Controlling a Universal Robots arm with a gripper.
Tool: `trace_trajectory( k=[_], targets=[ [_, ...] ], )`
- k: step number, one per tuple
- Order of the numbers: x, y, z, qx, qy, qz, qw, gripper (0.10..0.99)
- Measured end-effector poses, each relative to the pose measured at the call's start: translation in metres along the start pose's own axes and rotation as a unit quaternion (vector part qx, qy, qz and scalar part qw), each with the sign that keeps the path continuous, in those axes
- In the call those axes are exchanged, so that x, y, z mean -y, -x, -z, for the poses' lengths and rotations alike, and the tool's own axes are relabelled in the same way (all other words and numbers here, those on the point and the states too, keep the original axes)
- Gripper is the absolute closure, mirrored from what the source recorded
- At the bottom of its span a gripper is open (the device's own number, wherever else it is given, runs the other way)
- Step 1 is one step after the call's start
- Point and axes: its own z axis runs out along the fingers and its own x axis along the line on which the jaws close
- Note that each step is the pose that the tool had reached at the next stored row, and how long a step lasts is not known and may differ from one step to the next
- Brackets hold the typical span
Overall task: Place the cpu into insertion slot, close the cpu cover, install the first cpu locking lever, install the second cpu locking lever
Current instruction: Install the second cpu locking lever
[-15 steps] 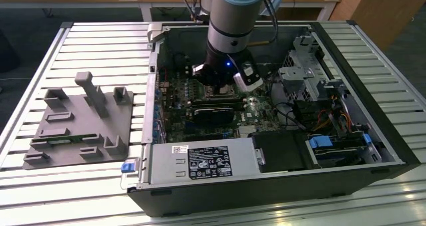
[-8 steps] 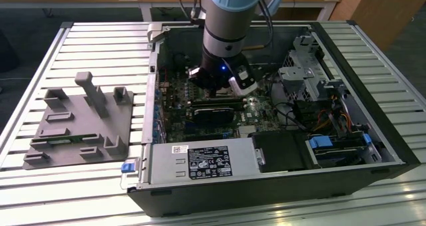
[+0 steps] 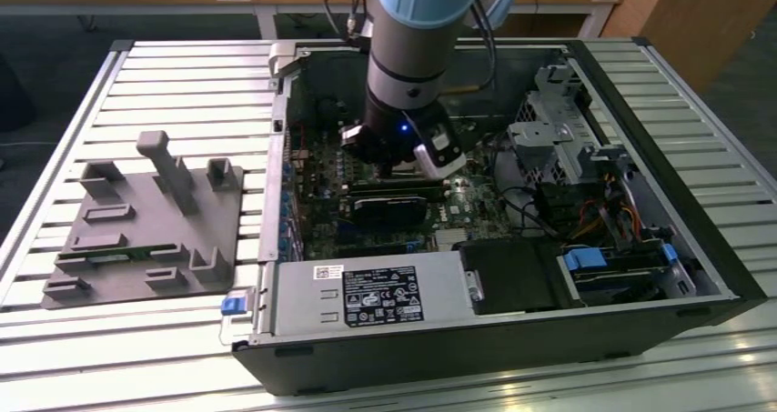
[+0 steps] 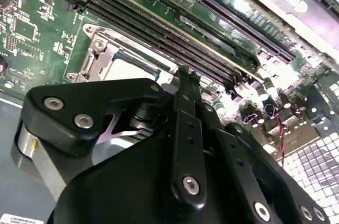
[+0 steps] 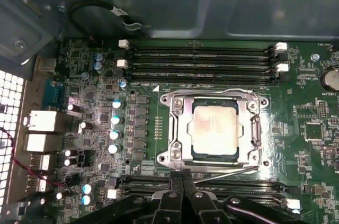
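We see the cpu (image 5: 214, 127) seated in the insertion slot (image 5: 179, 128), its dull silver top showing through the window of the cpu cover (image 5: 248, 128), which lies flat over it. A thin silver locking lever (image 5: 228, 174) runs at a slant along the socket edge nearest the fingers (image 5: 183, 184), and the fingertips stand right at that lever, pressed together into one narrow black point with no gap that we can make out. In the second wrist view the same closed fingers (image 4: 185, 83) reach down just beside the socket's metal frame (image 4: 98, 49).

Beyond the socket, on the side away from the fingers, lie four long black memory slots (image 5: 201, 62) with white latches; more memory slots (image 5: 153, 183) run on the fingers' own side, partly hidden behind the gripper's black linkage. A row of blue-topped capacitors (image 5: 115, 127) stands to one side of the socket on the green motherboard (image 5: 307, 144).

In the exterior view the arm (image 3: 413, 57) comes down into the open computer case (image 3: 716, 276), which rests on the slatted table (image 3: 182, 75). The power supply (image 3: 364, 294) carries a black label whose print we cannot read. A grey parts fixture (image 3: 140, 230) sits on the table, close beside the case.
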Motion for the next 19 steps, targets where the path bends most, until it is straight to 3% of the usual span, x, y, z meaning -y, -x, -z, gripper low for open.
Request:
trace_trajectory(
  k=[8, 13, 19],
  targets=[
    [0.0025, -0.005, -0.0043, 0.0001, 0.0028, -0.001, 1.0, 0.98],
    [0.006, -0.0058, -0.0051, 0.0004, 0.0141, -0.001, 0.9999, 0.98],
    [0.0102, -0.01, -0.0053, 0.0005, 0.0214, -0.001, 0.9998, 0.98]
  ],
)
